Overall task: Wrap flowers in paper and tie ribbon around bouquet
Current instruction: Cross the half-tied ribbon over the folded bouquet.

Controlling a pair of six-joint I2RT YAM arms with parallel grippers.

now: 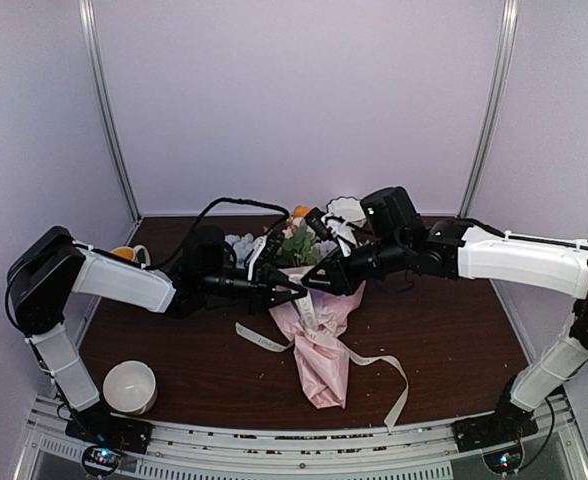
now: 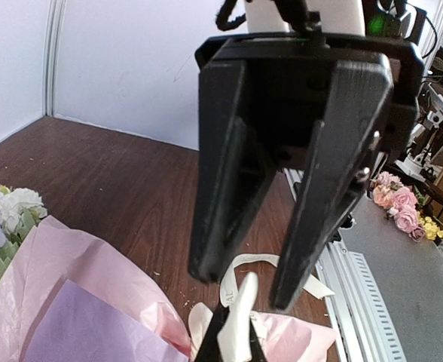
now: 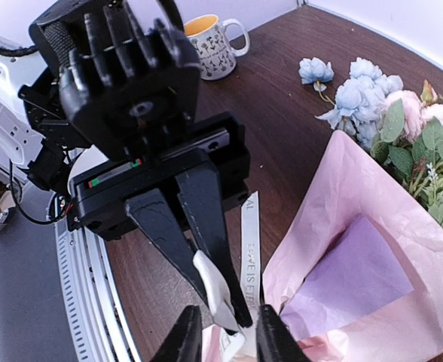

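From above, the bouquet [image 1: 319,350] lies in the middle of the table [image 1: 444,340], blooms pointing to the far wall and the pink paper cone pointing to the near edge. The ribbon [image 1: 374,360] crosses the cone, with one end out to the left and a long tail looping off to the right and down to the near edge. Both arms reach in over the top of the cone, and the left gripper [image 1: 292,288] and right gripper [image 1: 322,280] meet tip to tip. A bowl [image 1: 129,387] sits near the left base, and a mug [image 1: 126,254] shows behind the left arm.

The left wrist camera looks straight at the right gripper [image 2: 244,286]. Its jaws stand apart and grip nothing, with the ribbon [image 2: 238,317] rising into the gap. At the bottom edge the left gripper [image 2: 233,351] is pinched tight on that ribbon. Paper [image 2: 78,302] and flowers [image 2: 7,211] lie to the lower left.

In the right wrist view the left gripper [image 3: 233,313] has its jaws closed on a white fold of ribbon [image 3: 250,249], just beside the edge of the paper [image 3: 357,256]. The right gripper [image 3: 229,339] straddles the left's tip, spread and not clamping. Blue and pink flowers [image 3: 372,98] lie beyond the paper, and the mug [image 3: 210,49] stands near the top middle.
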